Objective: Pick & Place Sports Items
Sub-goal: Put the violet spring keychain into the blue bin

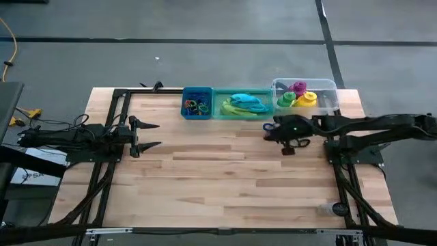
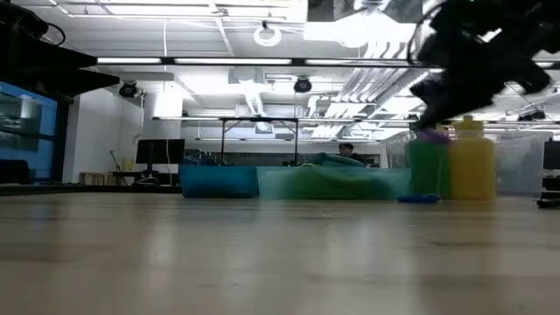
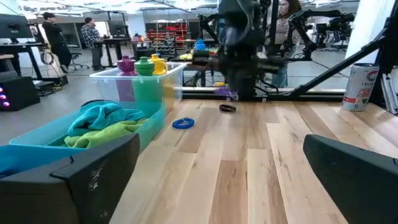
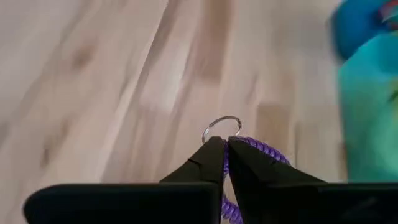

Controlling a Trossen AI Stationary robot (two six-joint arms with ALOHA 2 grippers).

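Note:
My right gripper [image 4: 224, 149] is shut on a purple coiled ring [image 4: 261, 148] that carries a small metal key ring [image 4: 222, 126], and hovers above the table in front of the clear bin [image 1: 328, 87]. That bin holds purple, green and yellow bottles [image 1: 300, 96]. On the wood beside it lie a blue ring [image 3: 183, 123] and a dark ring [image 3: 227, 107]. More rings fill the blue bin [image 1: 196, 104], and the teal and lime cloths [image 1: 242, 104] lie in the green bin. At the table's left my left gripper [image 1: 151, 135] waits open. My right gripper pinches the purple coiled ring between its two fingertips [image 4: 211, 155], near where the metal key ring joins the coil [image 4: 239, 140]. The fingers slant down from the table's right side. The ring is lifted clear of the table and pokes out past the fingertips.
A drinks can [image 1: 339, 208] stands near the table's front right corner. The three bins line the far edge. Bare wood [image 1: 218, 184] spreads across the middle and the front. People and desks show in the room beyond the table.

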